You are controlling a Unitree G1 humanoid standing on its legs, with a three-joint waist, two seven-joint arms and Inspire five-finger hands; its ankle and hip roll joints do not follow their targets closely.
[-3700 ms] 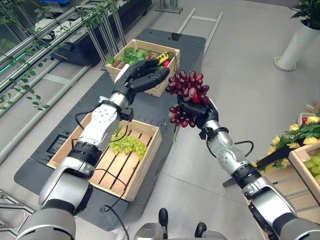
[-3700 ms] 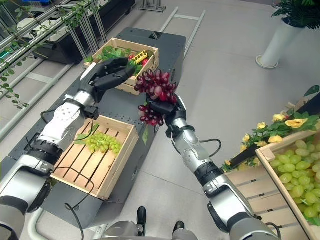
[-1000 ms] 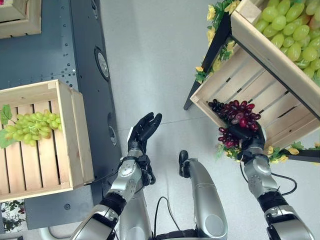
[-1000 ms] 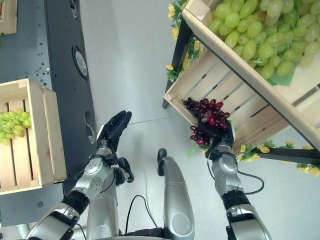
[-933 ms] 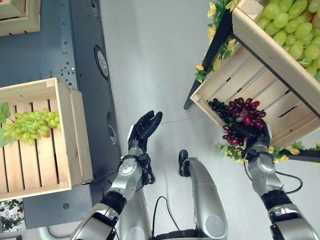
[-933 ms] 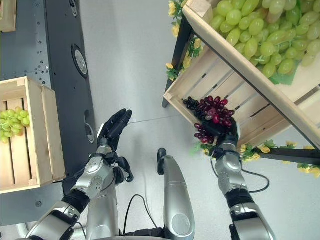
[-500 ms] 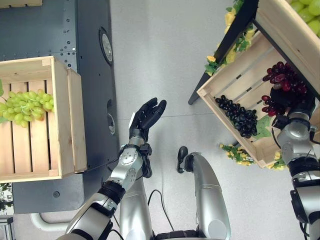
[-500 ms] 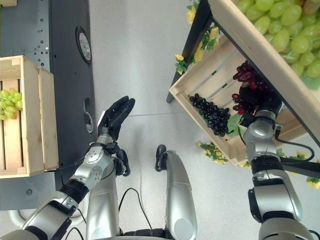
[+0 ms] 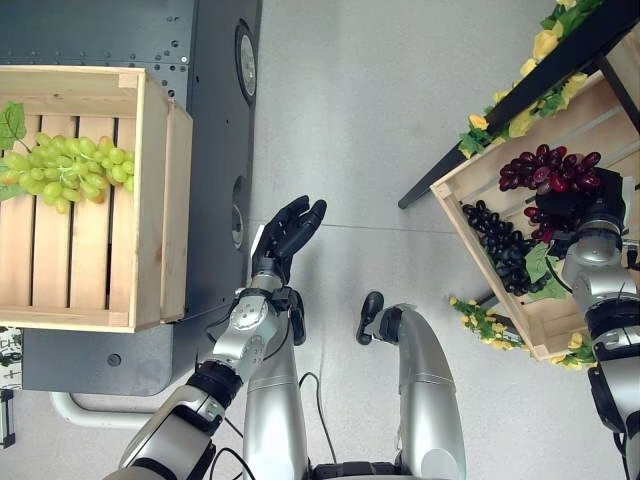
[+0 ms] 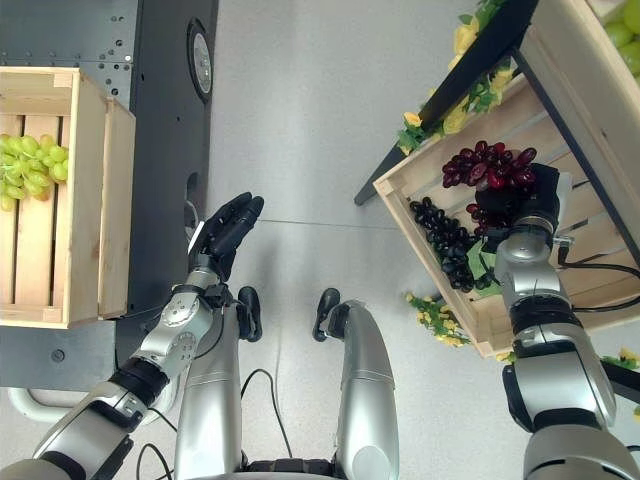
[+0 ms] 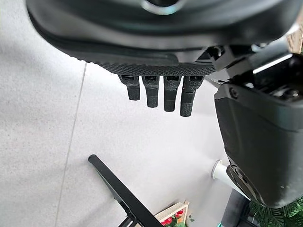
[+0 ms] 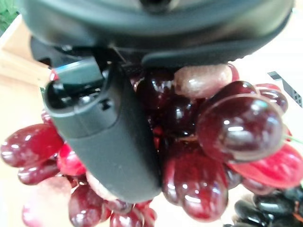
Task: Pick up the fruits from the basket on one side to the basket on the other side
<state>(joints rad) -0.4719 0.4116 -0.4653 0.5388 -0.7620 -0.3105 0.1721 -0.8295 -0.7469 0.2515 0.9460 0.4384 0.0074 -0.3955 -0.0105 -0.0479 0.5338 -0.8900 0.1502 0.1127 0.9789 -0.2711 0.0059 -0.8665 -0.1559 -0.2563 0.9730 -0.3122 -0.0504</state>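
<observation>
Right robot hand (image 9: 590, 215): clenched round a bunch of red grapes (image 9: 548, 170) — in the right wrist view the thumb (image 12: 102, 137) lies across the glossy berries, which bulge out to either side of it.
Red grapes: held over the inside of the lower wooden crate (image 9: 478, 175) on the robot's right; whether the bunch touches the slats cannot be told.
Lower crate: tilted, its open side facing up toward the head camera; a bunch of black grapes (image 9: 500, 247) lies inside along the near wall, just beside the red bunch, with a green leaf (image 9: 540, 268) at its lower end.
Around that crate: yellow flowers (image 9: 535, 60) with green leaves along the black bar above it, and more yellow flowers (image 9: 478, 322) at its lower corner.
Left robot hand (image 9: 285, 238): released and holding nothing — fingers straight and close together, raised over the grey floor (image 9: 380, 120) between the two sides. In the left wrist view the fingertips (image 11: 163, 99) hang in a row over bare floor.
Left crate (image 9: 165, 200): sits on a dark platform (image 9: 215, 60) on the robot's left, well apart from both hands.
Green grapes (image 9: 75, 168): one bunch lying on the slats inside the left crate, toward its far end, a leaf (image 9: 12, 125) at its upper left edge.
</observation>
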